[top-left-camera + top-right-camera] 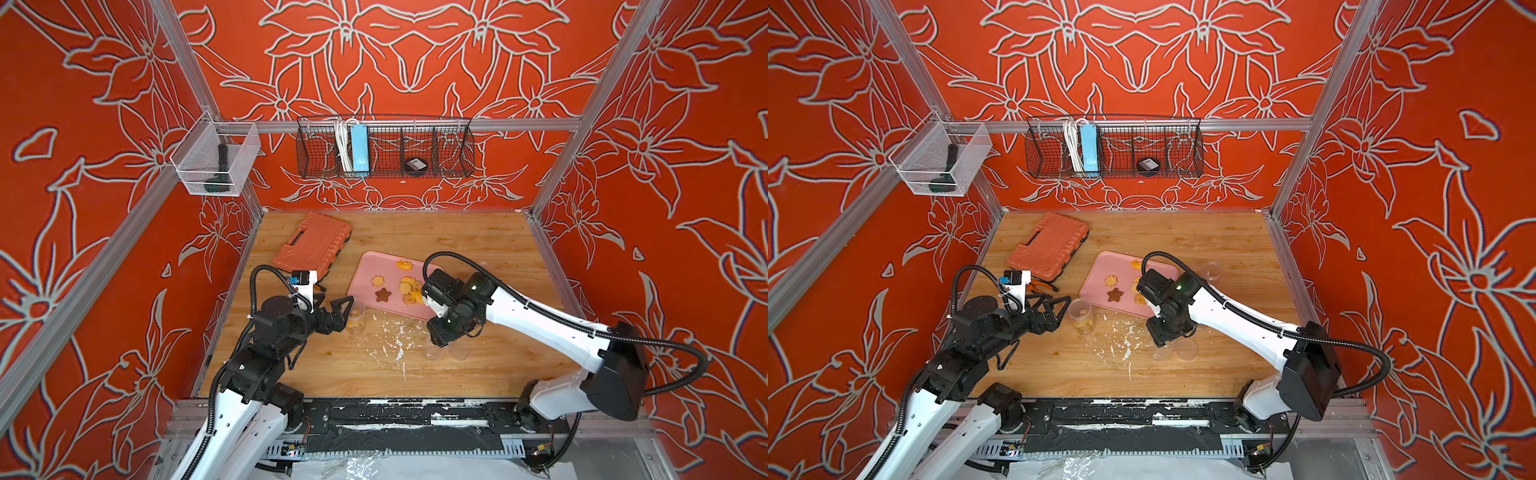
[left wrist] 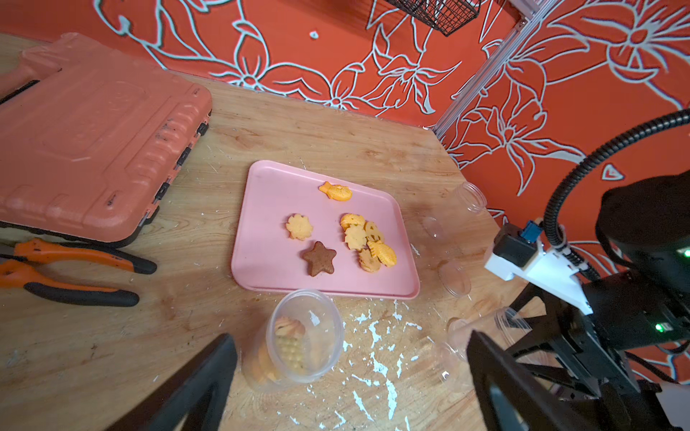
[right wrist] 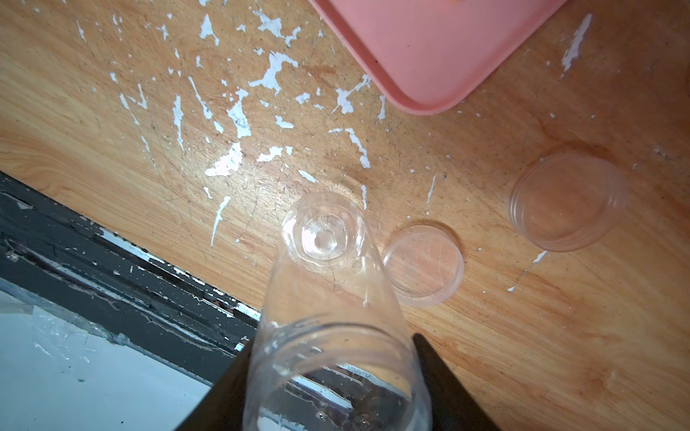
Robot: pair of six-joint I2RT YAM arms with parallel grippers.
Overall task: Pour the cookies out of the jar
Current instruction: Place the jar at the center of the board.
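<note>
One wooden surface [image 1: 478, 249] bears a pink tray [image 2: 269, 186], central to catch the pour. The right tool [image 3: 332, 350] is clenched on an empty jar [image 3: 328, 291], near right. The released left tool [image 1: 1061, 316] faces the near-left jar [image 2: 302, 336], likely next: cookies [image 2: 289, 347] sit inside; others lie on the tray.

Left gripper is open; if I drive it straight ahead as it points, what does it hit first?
Most likely the open clear jar that holds cookies, just ahead of the left gripper; the pink tray lies beyond.
</note>
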